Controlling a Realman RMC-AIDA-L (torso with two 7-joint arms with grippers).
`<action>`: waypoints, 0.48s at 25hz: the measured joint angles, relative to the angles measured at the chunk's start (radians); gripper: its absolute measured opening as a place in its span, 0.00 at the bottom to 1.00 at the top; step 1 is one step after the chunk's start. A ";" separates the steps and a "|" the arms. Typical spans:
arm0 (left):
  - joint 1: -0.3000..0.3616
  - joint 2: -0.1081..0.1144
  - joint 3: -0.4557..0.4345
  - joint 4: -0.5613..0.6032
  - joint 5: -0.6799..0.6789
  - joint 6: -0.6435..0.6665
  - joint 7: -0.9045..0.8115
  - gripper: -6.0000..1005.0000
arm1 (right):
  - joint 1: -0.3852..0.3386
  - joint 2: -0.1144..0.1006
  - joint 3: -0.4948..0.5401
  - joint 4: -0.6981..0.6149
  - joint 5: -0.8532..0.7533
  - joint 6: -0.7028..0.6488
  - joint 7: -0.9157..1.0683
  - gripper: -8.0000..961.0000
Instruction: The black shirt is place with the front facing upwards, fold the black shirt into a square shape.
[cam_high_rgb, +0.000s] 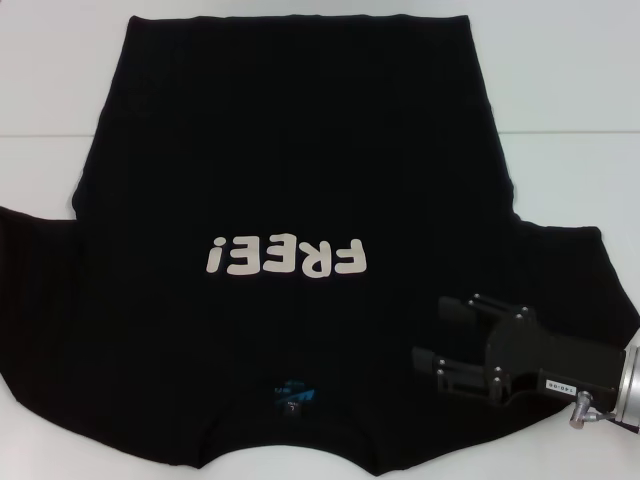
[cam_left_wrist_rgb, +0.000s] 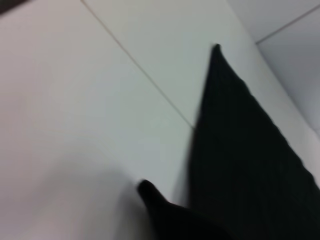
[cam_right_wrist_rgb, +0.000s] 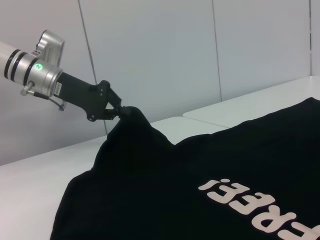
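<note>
Off at the far left, left gripper (cam_right_wrist_rgb: 124, 113) pinching a raised peak of the black shirt (cam_high_rgb: 300, 180), shirt spread print-up on white table (cam_high_rgb: 560, 100), right gripper (cam_high_rgb: 432, 338) spread wide, cloth directly beneath its fingers.

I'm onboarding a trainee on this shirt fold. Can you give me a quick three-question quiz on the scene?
1. True or false: the right gripper is open above the black shirt.
2. Which gripper pinches a raised peak of shirt fabric? A) left gripper B) right gripper C) neither
3. Fill in: the chest print reads ____.
Key: 1 true; 2 A; 3 FREE!
</note>
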 joint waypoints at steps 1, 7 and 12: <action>-0.003 -0.004 0.001 0.000 -0.010 0.008 0.001 0.05 | 0.000 0.000 -0.001 0.000 0.000 0.000 0.000 0.86; -0.021 -0.036 0.008 -0.005 -0.058 0.071 0.007 0.07 | 0.000 0.000 -0.004 0.002 0.000 0.001 0.000 0.86; -0.036 -0.078 0.009 -0.016 -0.063 0.087 0.008 0.09 | -0.001 0.000 -0.004 0.005 0.000 0.000 0.000 0.86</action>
